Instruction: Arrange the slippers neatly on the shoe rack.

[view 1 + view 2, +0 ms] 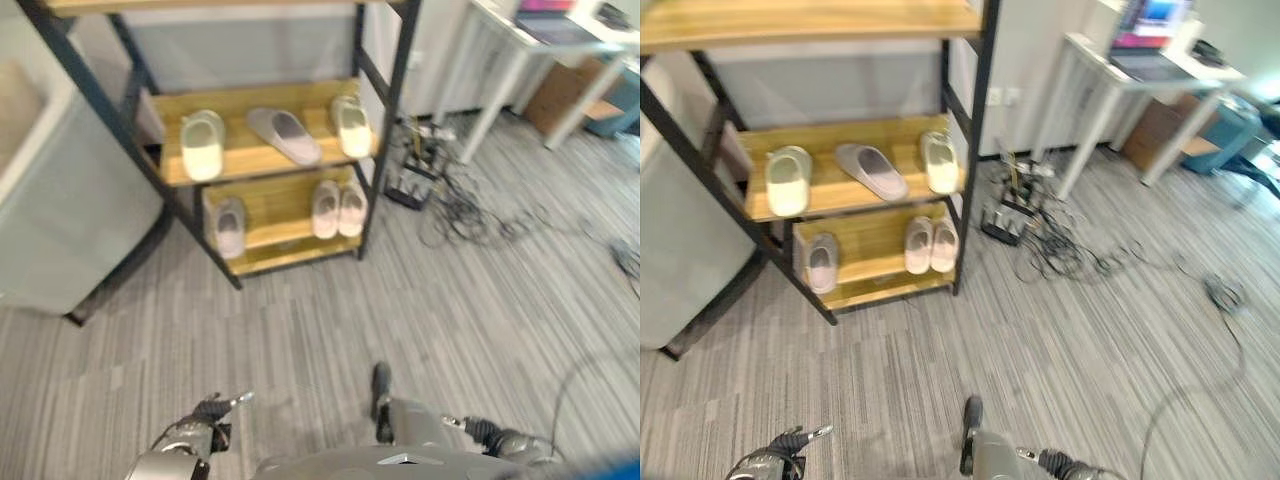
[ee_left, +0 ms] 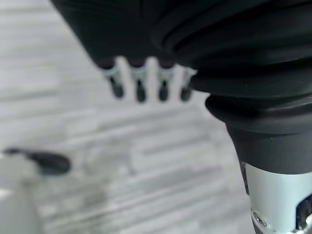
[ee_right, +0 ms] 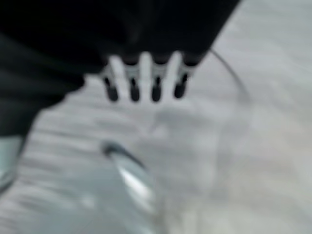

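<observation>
rack: shoe rack (image 1: 262, 158), well ahead
slippers: grey slipper (image 1: 285, 135) askew on middle shelf (neighbours straight)
hands: left hand (image 2: 146, 85), right hand (image 3: 144, 83), fingers straight, empty
step: approach, then straighten it

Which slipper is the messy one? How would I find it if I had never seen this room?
Find the wooden shoe rack with the black frame. On its middle shelf lie three slippers. The grey slipper lies between two pale ones, and it alone is turned slantwise while they point straight in.
</observation>
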